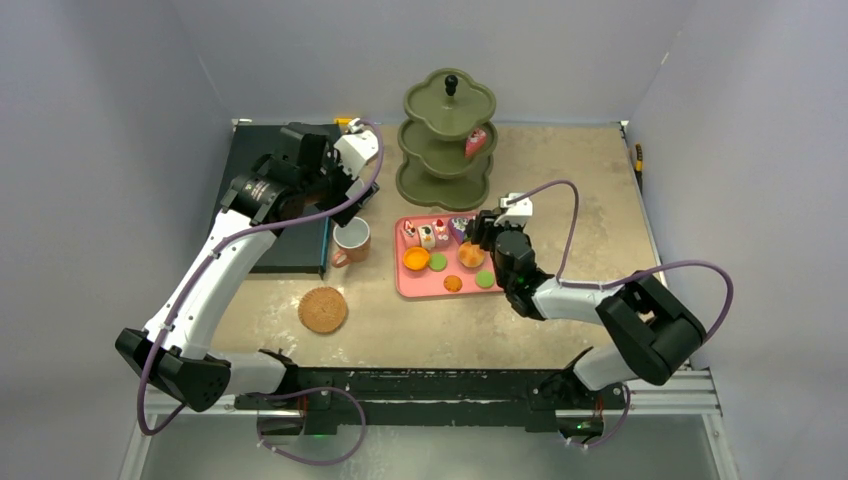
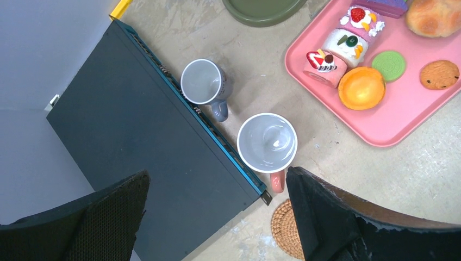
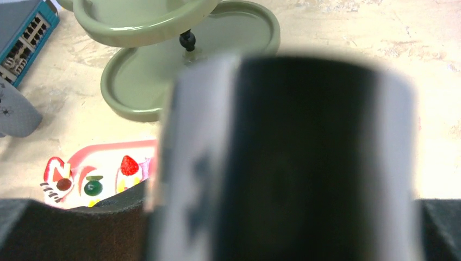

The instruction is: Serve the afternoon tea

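The left fingers [image 2: 348, 217] spread wide and empty above the orange mug [image 2: 267, 144] and grey mug [image 2: 202, 81]; the right fingers [image 1: 487, 232] hang over the tray [image 2: 380, 125], their grip lost in blur.

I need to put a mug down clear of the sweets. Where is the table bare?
Bare tabletop lies right of the flat pink tray, and in front of it, beside the round woven coaster. Crowded: the gap between the dark box, the large orange mug and the small grey mug.
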Action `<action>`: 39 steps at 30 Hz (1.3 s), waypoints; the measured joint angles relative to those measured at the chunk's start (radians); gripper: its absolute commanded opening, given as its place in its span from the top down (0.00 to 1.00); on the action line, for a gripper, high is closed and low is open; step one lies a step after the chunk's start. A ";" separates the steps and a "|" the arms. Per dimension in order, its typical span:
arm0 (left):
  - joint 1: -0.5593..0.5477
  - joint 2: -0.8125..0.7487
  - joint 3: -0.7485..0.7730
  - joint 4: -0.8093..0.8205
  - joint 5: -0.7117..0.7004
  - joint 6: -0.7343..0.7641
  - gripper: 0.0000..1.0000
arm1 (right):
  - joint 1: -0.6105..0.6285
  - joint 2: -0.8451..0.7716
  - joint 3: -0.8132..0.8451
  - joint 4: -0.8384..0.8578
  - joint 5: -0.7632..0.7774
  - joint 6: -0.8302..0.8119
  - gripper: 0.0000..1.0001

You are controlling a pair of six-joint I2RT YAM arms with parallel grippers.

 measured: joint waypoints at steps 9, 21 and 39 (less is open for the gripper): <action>0.000 0.000 0.000 0.000 0.000 0.014 0.04 | 0.005 0.010 0.000 0.008 0.063 0.033 0.47; 0.000 -0.001 -0.006 0.001 0.000 0.015 0.04 | 0.005 0.048 0.006 0.056 0.077 0.021 0.44; 0.000 -0.021 -0.028 0.000 -0.001 0.034 0.05 | 0.019 0.112 0.045 0.051 0.103 0.034 0.68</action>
